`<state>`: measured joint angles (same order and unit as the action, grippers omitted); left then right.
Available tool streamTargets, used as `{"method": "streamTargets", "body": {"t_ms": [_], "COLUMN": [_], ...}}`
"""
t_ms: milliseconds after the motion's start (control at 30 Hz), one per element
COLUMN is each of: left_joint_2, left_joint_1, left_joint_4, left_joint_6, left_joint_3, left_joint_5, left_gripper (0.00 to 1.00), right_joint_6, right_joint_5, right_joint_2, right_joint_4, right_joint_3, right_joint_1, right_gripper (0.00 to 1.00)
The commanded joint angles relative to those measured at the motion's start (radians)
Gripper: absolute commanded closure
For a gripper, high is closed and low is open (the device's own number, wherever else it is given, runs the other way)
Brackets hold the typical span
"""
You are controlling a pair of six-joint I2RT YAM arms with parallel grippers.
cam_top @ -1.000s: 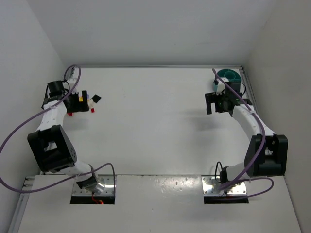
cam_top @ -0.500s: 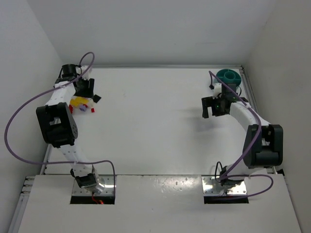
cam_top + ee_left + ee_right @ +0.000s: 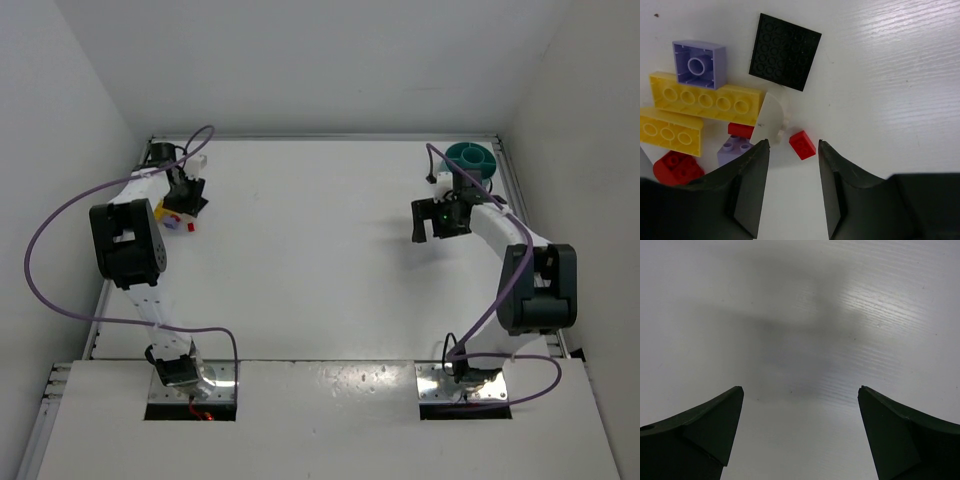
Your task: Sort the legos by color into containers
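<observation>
The legos lie in a pile at the back left of the table [image 3: 178,220]. In the left wrist view I see a black plate [image 3: 785,51], a purple brick [image 3: 699,62], two yellow bricks [image 3: 707,98], a cream piece [image 3: 767,119] and a small red brick [image 3: 802,145]. My left gripper [image 3: 793,142] hangs over the pile, open but narrowed, with nothing between its fingers. The small red brick lies just beyond its tips. The teal tub of containers [image 3: 472,157] stands at the back right. My right gripper [image 3: 430,220] is wide open over bare table, left of the tub.
More pieces sit at the pile's left side: a red round brick [image 3: 677,167], a small purple brick [image 3: 735,149] and another red piece [image 3: 740,130]. The left wall runs close to the pile. The right wall and back wall stand near the tub.
My left arm has shifted slightly right and back, lowering its gripper over the pile, and its jaws have narrowed. The right gripper has drifted slightly left, still wide open.
</observation>
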<state>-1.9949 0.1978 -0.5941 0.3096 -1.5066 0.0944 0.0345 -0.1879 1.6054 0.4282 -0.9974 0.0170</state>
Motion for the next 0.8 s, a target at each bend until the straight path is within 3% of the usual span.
{"method": "streamTargets", "body": {"t_ms": [0,167,400,767], "left_joint_2": [-0.001,0.008,0.008,0.105], "left_joint_1": [0.003,0.003,0.003,0.138], "left_joint_4": [0.01,0.028,0.028,0.028], "left_joint_6": [0.019,0.039,0.048,0.075], "left_joint_3": [-0.027,-0.037,-0.037,0.025], "left_joint_5": [-0.044,-0.044,-0.032,0.004], "left_gripper": [0.51,0.45,0.45,0.45], "right_joint_6": [0.01,0.019,0.019,0.028], "right_joint_5": [-0.038,-0.059,-0.068,-0.097], "right_joint_2": [0.039,0.057,0.077,0.087], "right_joint_4": [0.007,0.026,0.035,0.046], "right_joint_3": [-0.063,-0.072,-0.092,-0.092], "right_joint_1": [-0.003,-0.003,-0.003,-0.003], "right_gripper": [0.03,0.04,0.05,0.05]}}
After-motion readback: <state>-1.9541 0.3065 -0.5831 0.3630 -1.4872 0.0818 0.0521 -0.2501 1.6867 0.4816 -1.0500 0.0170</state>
